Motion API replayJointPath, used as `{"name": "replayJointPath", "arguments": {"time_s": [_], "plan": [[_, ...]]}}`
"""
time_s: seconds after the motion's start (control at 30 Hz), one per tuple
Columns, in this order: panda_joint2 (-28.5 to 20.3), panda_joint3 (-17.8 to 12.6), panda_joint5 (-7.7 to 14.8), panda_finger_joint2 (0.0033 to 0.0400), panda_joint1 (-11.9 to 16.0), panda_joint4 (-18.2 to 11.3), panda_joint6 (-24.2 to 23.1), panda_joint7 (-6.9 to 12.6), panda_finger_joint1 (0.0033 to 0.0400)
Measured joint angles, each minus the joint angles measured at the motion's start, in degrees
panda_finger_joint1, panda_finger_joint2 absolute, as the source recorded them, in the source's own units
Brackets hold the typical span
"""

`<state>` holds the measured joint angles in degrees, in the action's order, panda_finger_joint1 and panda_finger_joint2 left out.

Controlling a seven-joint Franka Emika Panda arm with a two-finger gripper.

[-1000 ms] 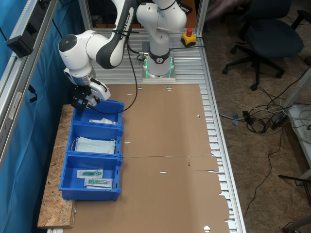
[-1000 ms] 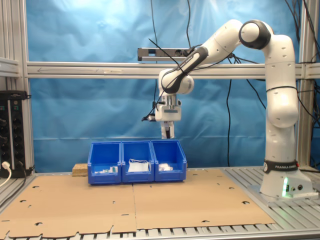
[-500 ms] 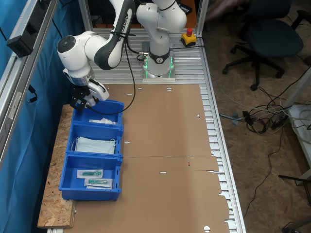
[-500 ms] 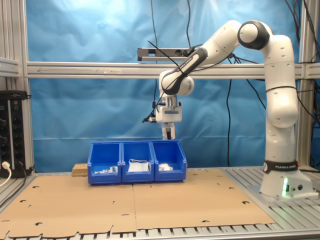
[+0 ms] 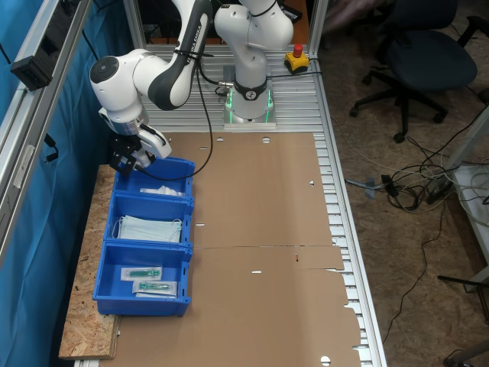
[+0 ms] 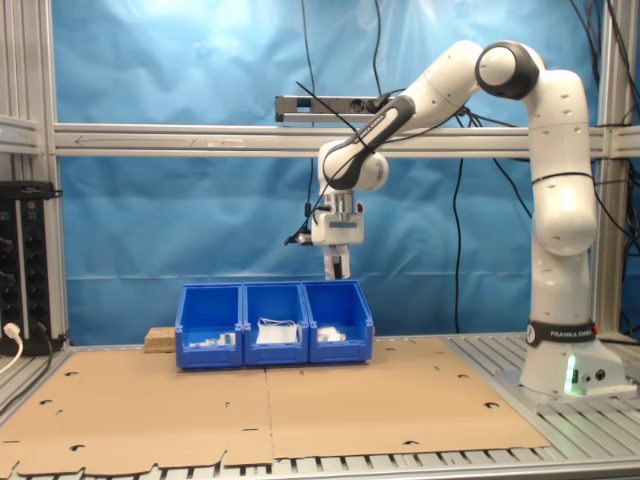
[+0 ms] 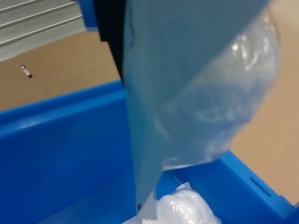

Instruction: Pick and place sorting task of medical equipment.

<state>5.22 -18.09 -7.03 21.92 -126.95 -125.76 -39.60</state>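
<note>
Up in the air, a flat packet [image 7: 187, 88], pale grey-white on one face and clear crinkled film on the other, dangling by its top edge. Clamped there by the end effector [image 5: 127, 161], closed on the packet, with one dark finger [image 7: 108, 28] beside the sheet in the wrist view. Hangs over the blue bin [image 5: 183, 170] at the end of the row nearest the robot's base; hard to tell whether the lower edge dips below the rim.

Below, on that bin's floor, more white packets [image 5: 162, 190] bunched together, with a crumpled white corner right under the hanging one in the wrist view. Next along the row, wall to wall, a second bin [image 5: 188, 222] with pale-blue face masks [image 5: 150, 228]. Then a third bin [image 5: 179, 304] with clear packets of green-tipped instruments [image 5: 149, 279].

In the second exterior view, the end effector points straight down over the bin at the second exterior view's right.

Sticking out from under the row, a slab of chipboard [image 5: 85, 325]. Alongside, the table [image 5: 260, 229], covered in brown cardboard. Beyond the base, a red button on a yellow box [image 5: 296, 60]. Off the table, a dark office chair [image 5: 424, 53] and loose cables [image 5: 412, 180] on the floor.
</note>
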Motion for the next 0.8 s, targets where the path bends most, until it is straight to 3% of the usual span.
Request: {"name": "replayJointPath", "arguments": {"time_s": [0.1, 0.13, 0.3, 0.33, 0.53, 0.57, 0.7, 0.73, 0.8], "plan": [[0.00, 0.00, 0.00, 0.0058, 0.00, 0.00, 0.00, 0.00, 0.0058], [0.00, 0.00, 0.00, 0.0086, 0.00, 0.00, 0.00, 0.00, 0.0086], [0.00, 0.00, 0.00, 0.0086, 0.00, 0.00, 0.00, 0.00, 0.0086], [0.00, 0.00, 0.00, 0.0177, 0.00, 0.00, 0.00, 0.00, 0.0177], [0.00, 0.00, 0.00, 0.0177, 0.00, 0.00, -0.18, 0.00, 0.0177], [0.00, 0.00, 0.00, 0.0273, 0.00, 0.00, -0.21, 0.00, 0.0273], [0.00, 0.00, 0.00, 0.0273, 0.00, 0.00, -0.30, 0.00, 0.0273], [0.00, 0.00, 0.00, 0.0364, 0.00, 0.00, -0.32, 0.00, 0.0364], [0.00, 0.01, 0.00, 0.0364, 0.00, 0.00, -0.35, 0.00, 0.0364]]}}
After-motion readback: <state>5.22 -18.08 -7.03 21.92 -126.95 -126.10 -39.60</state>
